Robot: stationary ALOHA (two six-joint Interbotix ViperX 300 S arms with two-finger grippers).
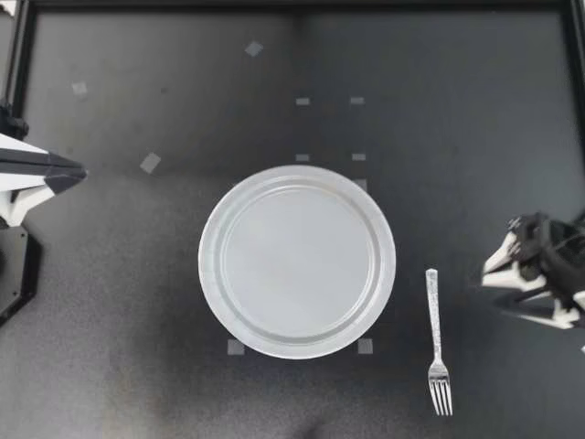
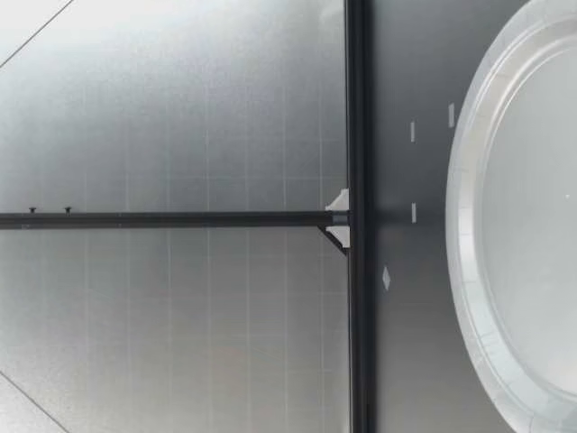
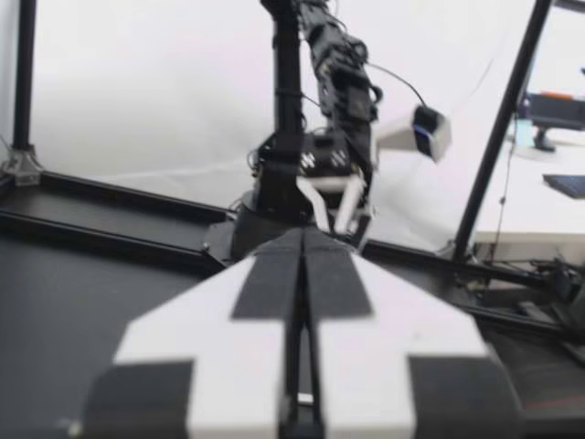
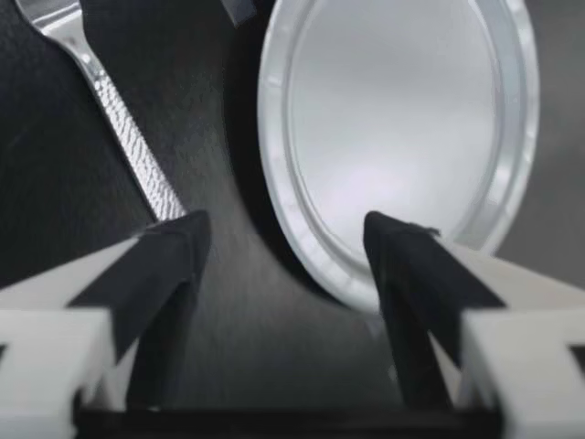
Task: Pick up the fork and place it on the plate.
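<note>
The fork (image 1: 436,334) lies flat on the table (image 1: 137,320) at about 4 o'clock from the plate (image 1: 207,265), just beside its rim but not touching. Its handle points to 12 o'clock and its tines to 6. Nothing of the task is done: the fork is not yet lifted and the plate is bare. The right gripper (image 1: 489,273) hangs at 3 o'clock from the handle's end, near it, with its jaws spread wide and nothing between them. In its wrist view the handle's end (image 4: 119,119) sits just ahead of one finger and the plate's rim (image 4: 274,183) ahead of the other. Reaching, grasping, carrying and setting down are all left. The left gripper (image 1: 78,174) sits well apart at 9 o'clock from the plate, jaws pressed together and empty. Small tape marks (image 1: 236,347) lie flat around the plate. Nothing stands between fork and plate.
</note>
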